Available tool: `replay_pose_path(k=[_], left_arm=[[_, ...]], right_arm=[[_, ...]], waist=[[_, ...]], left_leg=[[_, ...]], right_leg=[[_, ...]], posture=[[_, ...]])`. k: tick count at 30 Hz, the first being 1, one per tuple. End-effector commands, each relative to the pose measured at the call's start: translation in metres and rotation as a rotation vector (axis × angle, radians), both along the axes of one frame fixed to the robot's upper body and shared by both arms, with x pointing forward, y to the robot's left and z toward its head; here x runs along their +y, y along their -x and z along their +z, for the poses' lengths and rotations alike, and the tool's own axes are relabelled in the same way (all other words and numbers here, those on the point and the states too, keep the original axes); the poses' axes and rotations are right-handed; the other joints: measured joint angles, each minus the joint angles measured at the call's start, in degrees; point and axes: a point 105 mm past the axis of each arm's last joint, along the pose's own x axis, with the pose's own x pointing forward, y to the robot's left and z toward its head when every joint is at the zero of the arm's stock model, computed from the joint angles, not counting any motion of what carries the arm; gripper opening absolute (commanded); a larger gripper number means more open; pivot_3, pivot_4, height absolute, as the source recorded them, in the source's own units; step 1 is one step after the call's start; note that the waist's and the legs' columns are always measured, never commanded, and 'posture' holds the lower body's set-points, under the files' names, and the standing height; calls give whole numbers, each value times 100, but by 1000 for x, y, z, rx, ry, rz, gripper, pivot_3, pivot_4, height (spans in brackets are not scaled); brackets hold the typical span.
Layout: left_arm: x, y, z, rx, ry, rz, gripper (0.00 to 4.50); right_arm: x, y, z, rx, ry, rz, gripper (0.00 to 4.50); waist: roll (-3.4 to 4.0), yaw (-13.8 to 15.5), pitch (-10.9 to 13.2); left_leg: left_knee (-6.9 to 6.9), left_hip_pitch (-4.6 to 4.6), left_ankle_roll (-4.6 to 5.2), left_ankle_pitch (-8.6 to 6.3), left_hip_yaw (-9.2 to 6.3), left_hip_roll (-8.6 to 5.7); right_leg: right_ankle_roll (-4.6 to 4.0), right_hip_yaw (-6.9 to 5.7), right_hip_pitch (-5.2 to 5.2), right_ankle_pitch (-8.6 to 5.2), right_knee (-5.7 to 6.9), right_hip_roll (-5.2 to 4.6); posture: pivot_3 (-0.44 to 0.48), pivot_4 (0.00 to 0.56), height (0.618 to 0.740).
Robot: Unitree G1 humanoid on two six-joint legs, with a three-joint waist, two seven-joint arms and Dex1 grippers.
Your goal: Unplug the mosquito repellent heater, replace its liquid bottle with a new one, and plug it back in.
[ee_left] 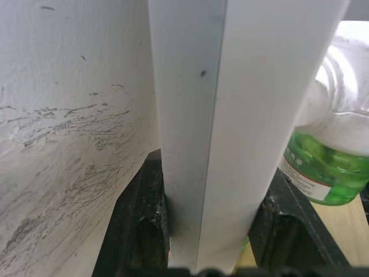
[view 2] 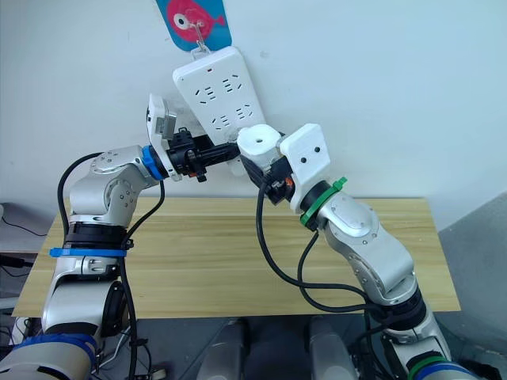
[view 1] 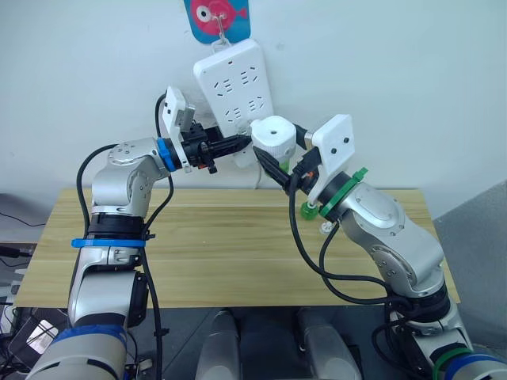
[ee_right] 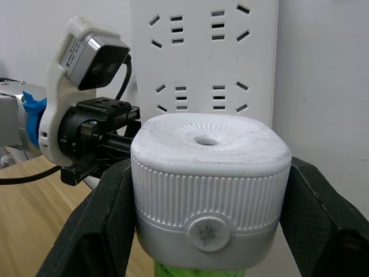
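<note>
Your right gripper (ee_right: 207,231) is clamped on the mosquito repellent heater (ee_right: 210,184), 1 black finger on each ribbed side, with the vent hole facing up. A green bottle (ee_left: 328,167) hangs from its underside. The heater sits right against the lower sockets of the power strip (view 1: 238,87), but you cannot tell from here whether its prongs are seated.

Your left gripper (view 1: 238,145) is closed on the strip's lower edge, its 2 fingers (ee_left: 141,225) pinching the white body from front and back.

The strip appears to hang from 1 hook on the wall. If you push or pull the heater off the socket axis, it could swing or twist despite the left brace, and the prongs could bind. The ribbed shell could also slip between the right fingers. Keep the bottle off the left fingertips, which sit just beside it.
</note>
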Motion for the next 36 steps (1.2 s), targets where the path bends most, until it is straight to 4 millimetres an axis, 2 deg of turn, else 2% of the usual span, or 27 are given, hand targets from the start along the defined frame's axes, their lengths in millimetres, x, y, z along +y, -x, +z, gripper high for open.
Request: replay_pose_path(k=[1, 10, 25, 36], left_arm=[[5, 0, 10, -30, 13, 28, 1332], [7, -2, 10, -44, -5, 45, 1332], [6, -1, 10, -43, -7, 34, 1332], [2, 0, 10, -39, -3, 20, 1332]], right_arm=[[-6, 6, 15, -61, -30, -5, 3033], [-9, 7, 6, -22, 15, -27, 3033], [-6, 6, 7, -54, -1, -59, 3025], [3, 2, 2, -43, 15, -72, 3025]], waist=[[0, 0, 0], [0, 0, 0], [0, 0, 0], [0, -4, 0]], left_leg=[[0, 0, 0, 0, 0, 0], [0, 0, -1, 1, 0, 0], [-1, 0, -2, 1, 0, 0], [0, 0, -3, 2, 0, 0]], right_leg=[[0, 0, 0, 0, 1, 0], [0, 0, -2, 0, 2, 0], [0, 0, -3, 0, 3, 0], [-1, 1, -7, 0, 9, 0]], posture=[[-24, 260, 740], [-24, 259, 740], [-21, 258, 740], [-18, 255, 740]])
